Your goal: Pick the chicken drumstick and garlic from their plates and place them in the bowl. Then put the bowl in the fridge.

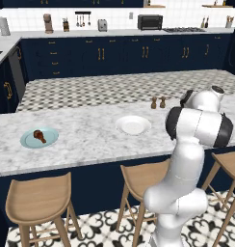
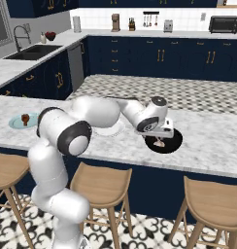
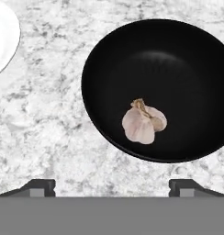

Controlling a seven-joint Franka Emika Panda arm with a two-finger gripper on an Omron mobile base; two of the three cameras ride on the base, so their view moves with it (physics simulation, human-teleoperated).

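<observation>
Marble-topped and long, the kitchen island (image 1: 81,140) ran across both base views, with navy cabinets (image 1: 124,55) and brass handles behind it and a patterned tile floor below. Three wooden stools (image 1: 40,200) stood along its near side in the left base view.

Two plates lay on the counter. One light blue plate (image 1: 28,141) sat far to the left and carried the single chicken drumstick (image 1: 39,136), reddish-brown, lying on the plate's middle. One white plate (image 1: 133,125) sat well apart from it, nearer the arm, with nothing on it. Two small brown shakers (image 1: 158,102) stood side by side behind the white plate.

One black bowl (image 3: 178,64) rested on the marble just beside the white plate's edge, to the right of it in the right base view. Inside the bowl lay the one garlic (image 3: 143,123), a pale bulb with a papery stem end, resting on the bowl's floor toward the near side in the hand view.

The gripper (image 3: 112,187) hung above the bowl, looking down on it. Its two dark fingertips (image 3: 38,186) stood wide apart at the bottom of the hand view, with nothing between them; the claw was spread open and empty, clear of the garlic and the bowl's rim.

On the back counter stood one toaster oven (image 1: 150,21), one toaster (image 1: 102,25), one knife block (image 1: 66,25) and one coffee grinder (image 1: 47,23). A sink (image 2: 33,51) with a curved tap showed at the left of the right base view.
</observation>
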